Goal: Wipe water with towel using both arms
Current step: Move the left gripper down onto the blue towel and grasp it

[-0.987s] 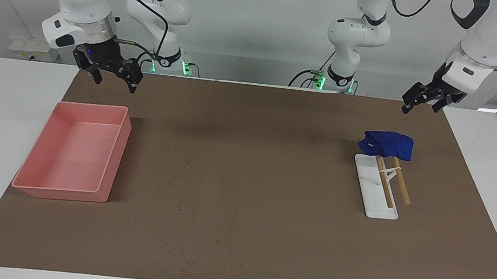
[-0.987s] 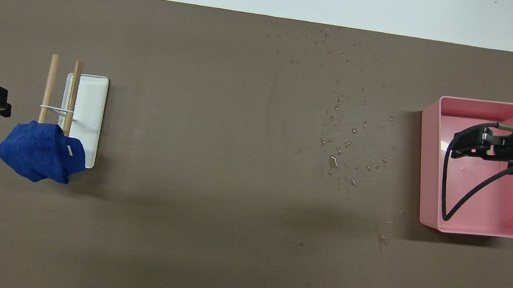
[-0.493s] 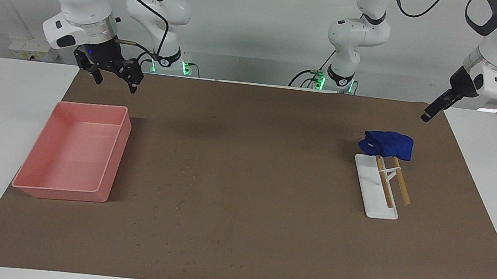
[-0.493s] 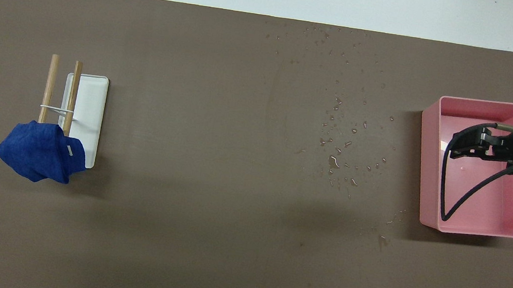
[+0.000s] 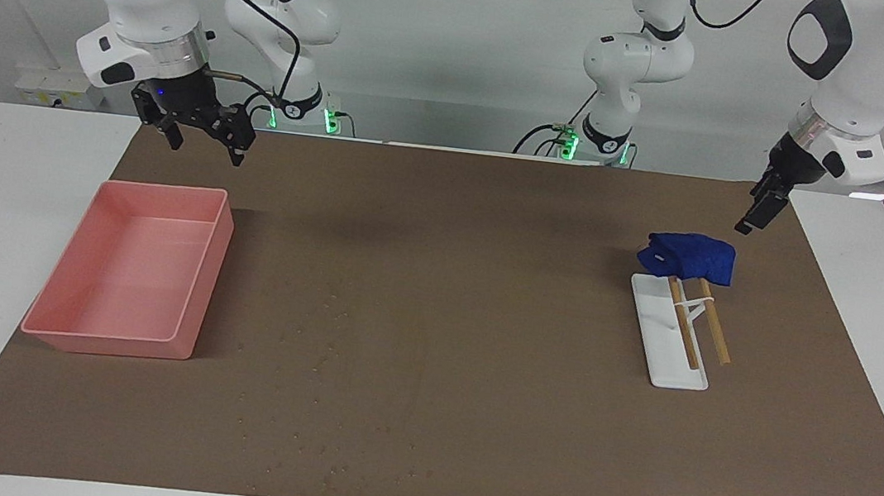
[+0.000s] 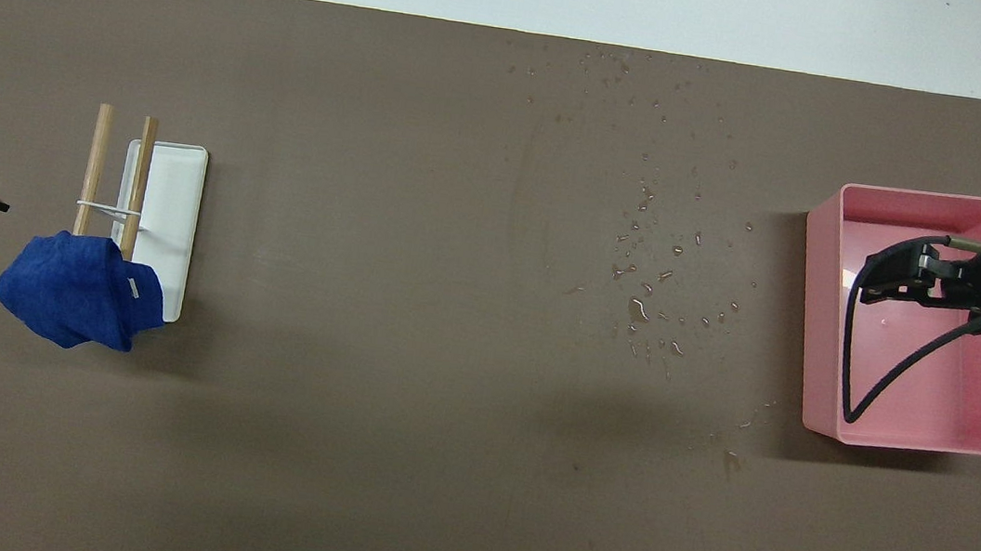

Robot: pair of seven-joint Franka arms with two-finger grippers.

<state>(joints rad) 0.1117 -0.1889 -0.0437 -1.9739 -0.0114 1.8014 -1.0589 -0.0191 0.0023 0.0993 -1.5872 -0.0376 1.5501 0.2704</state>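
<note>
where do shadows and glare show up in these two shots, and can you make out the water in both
Overhead view: the spilled water droplets glint pale and clear on the brown mat; the pink plastic bin casts a dark shadow toward them. Facing view: the droplets are only faint specks; soft shadows lie beside the bin and the deep-blue cloth towel.

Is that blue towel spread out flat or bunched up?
Bunched up. The towel sits as a rumpled heap draped over the ends of two wooden sticks, its white tag showing.
</note>
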